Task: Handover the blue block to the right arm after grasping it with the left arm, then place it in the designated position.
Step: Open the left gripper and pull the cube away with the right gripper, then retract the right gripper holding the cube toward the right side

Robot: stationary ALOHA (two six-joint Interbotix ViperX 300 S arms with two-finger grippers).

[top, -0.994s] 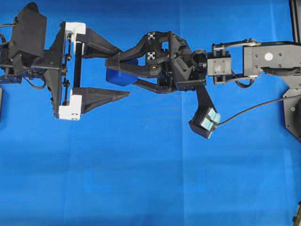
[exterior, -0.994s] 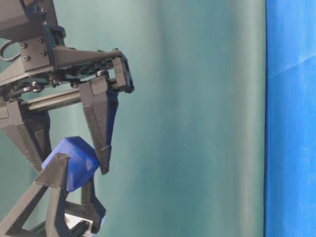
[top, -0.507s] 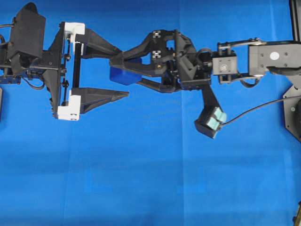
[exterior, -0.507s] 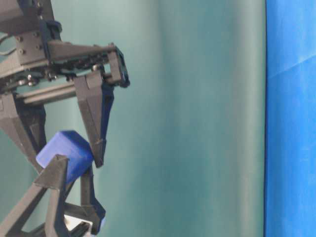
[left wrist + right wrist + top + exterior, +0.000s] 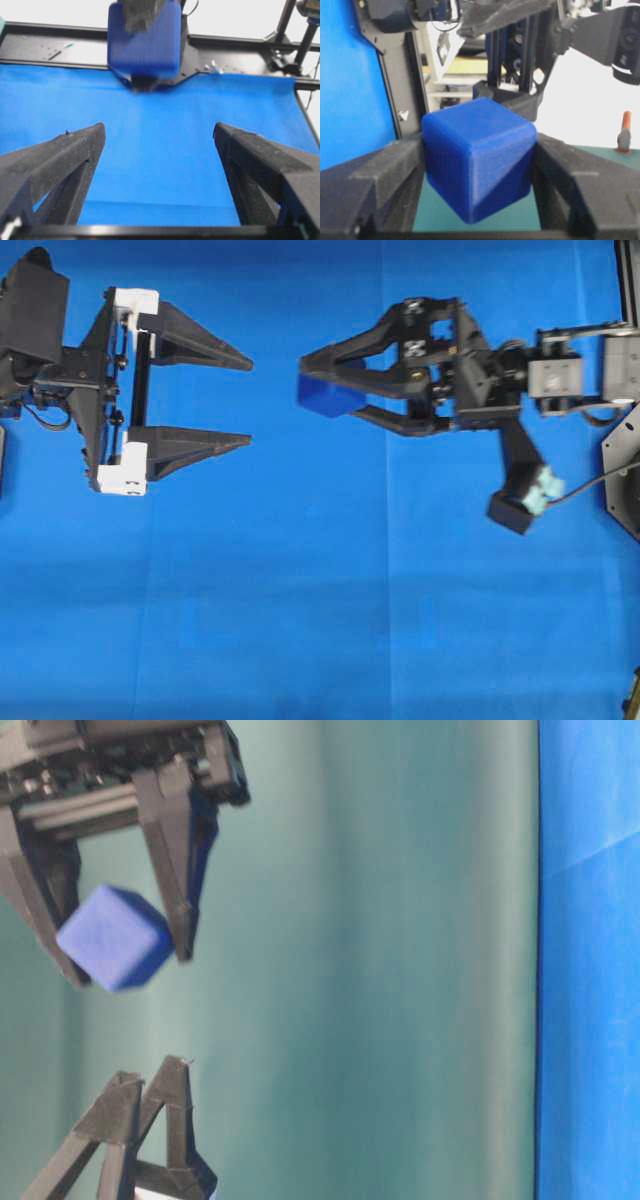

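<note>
Right hand (image 5: 318, 392) has the blue block (image 5: 322, 395) pinched at its fingertips, held in the air well apart from the wide-open left hand (image 5: 250, 402), so lower it gently onto the worktop (image 5: 320, 620) without tilting.

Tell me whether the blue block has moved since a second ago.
Yes. In the overhead view the blue block, held in the right pincer, has shifted rightward, out from between the left pincer's open fingers.

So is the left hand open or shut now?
Open. The left hand holds nothing; its fingers stand wide apart, and the blue block sits in the right hand.
</note>
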